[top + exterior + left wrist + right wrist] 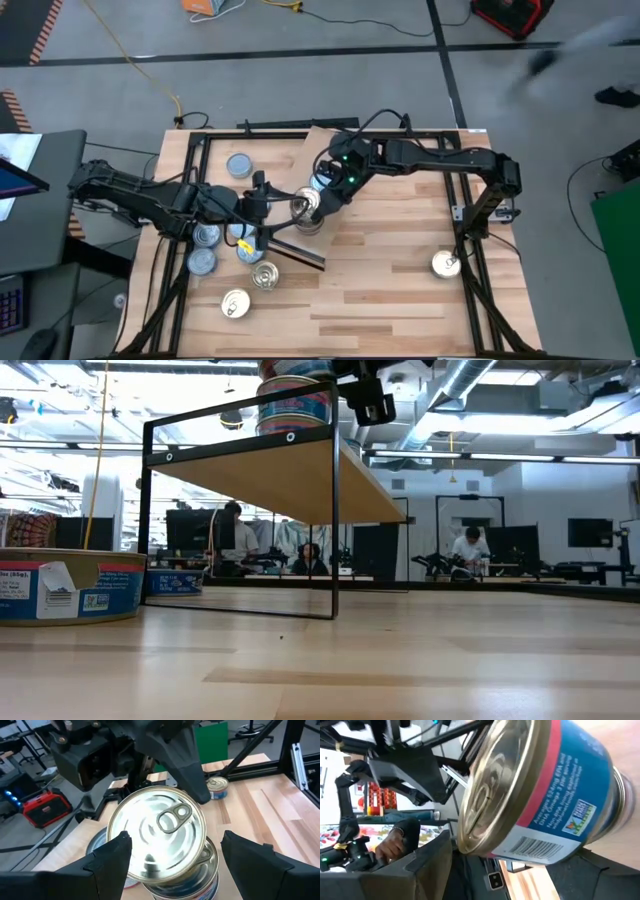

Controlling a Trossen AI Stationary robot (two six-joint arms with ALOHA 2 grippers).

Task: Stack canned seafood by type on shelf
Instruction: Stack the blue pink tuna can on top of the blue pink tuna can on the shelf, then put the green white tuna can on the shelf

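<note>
A stack of two gold-lidded cans stands on the raised light-wood shelf (pixel 285 170) (pixel 280 480). The top can (pixel 157 832) (pixel 535 795) has a pull-tab lid and a blue label with a pink band, and is held tilted over the lower can (pixel 185 880). My right gripper (pixel 318 203) (pixel 515 870) reaches in from the right and is shut on this top can. My left gripper (pixel 265 200) (pixel 172 865) is open, its fingers short of the stack, to its left. They do not touch it. My right gripper holds the top can by its side wall (pixel 555 835), pinched between its two fingers. One finger (pixel 187 765) meets the can's far rim, slanting down from the table's right. The can is held tilted above the lower can.
On the table left of the shelf lie blue-grey cans (pixel 239 165) (pixel 207 235) (pixel 202 262) and gold-lidded ones (pixel 265 276) (pixel 235 304). One gold can (pixel 446 264) sits alone at the right. A can (pixel 60 585) stands close to the low camera. The black frame (pixel 335 510) carries the shelf.
</note>
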